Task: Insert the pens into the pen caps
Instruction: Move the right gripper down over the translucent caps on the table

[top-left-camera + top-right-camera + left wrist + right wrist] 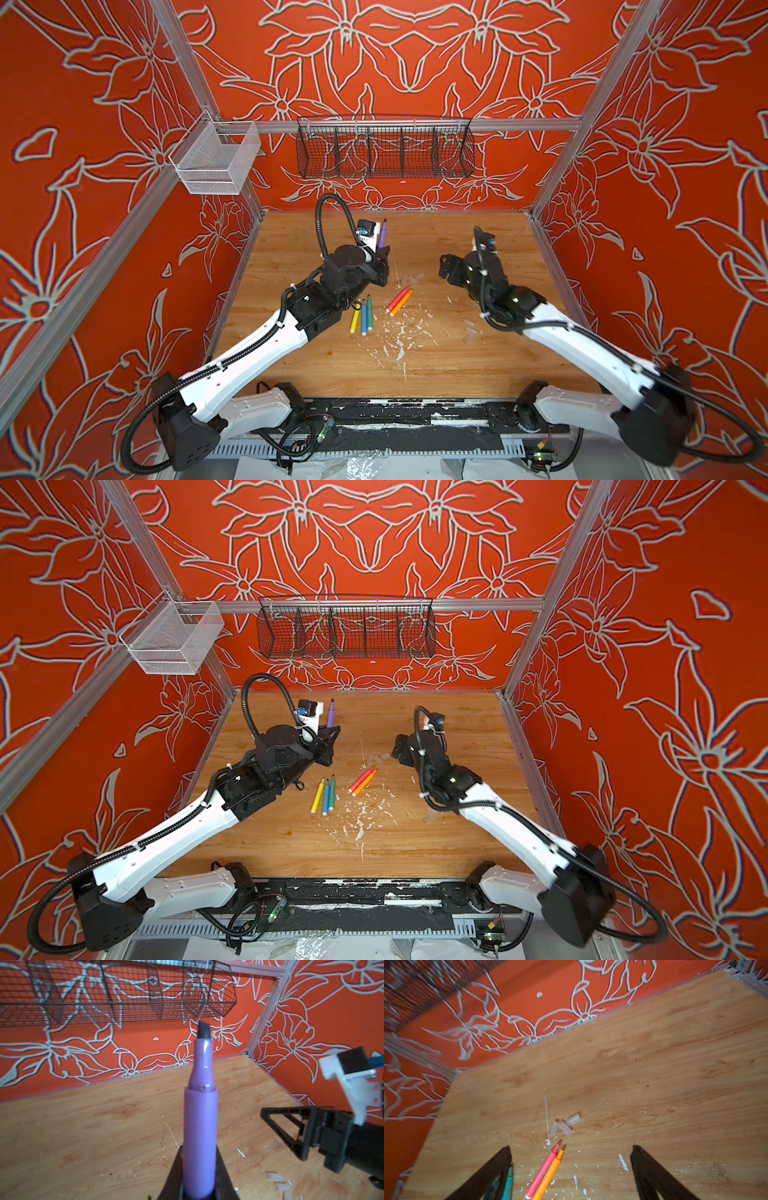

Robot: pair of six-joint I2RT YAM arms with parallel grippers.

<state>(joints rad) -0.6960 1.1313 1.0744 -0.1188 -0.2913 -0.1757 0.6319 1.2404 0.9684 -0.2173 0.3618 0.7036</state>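
My left gripper (199,1152) is shut on the purple pen (200,1115), whose uncapped dark tip points up toward the back wall; both top views show this pen (382,233) (330,713). My right gripper (571,1147) is open and empty above the table's middle (448,266). On the wood lie the yellow pen (355,321), the blue pen (363,318) and the green pen (369,311), side by side. The pink-red pen (544,1168) and orange pen (550,1174) lie together to their right. Three clear pen caps (565,1128) lie just beyond those tips.
A black wire basket (384,147) hangs on the back rail and a white mesh basket (216,160) on the left rail. White paint flecks (399,336) are scattered over the wooden table (436,365). More faint clear caps (470,330) lie beside the right arm.
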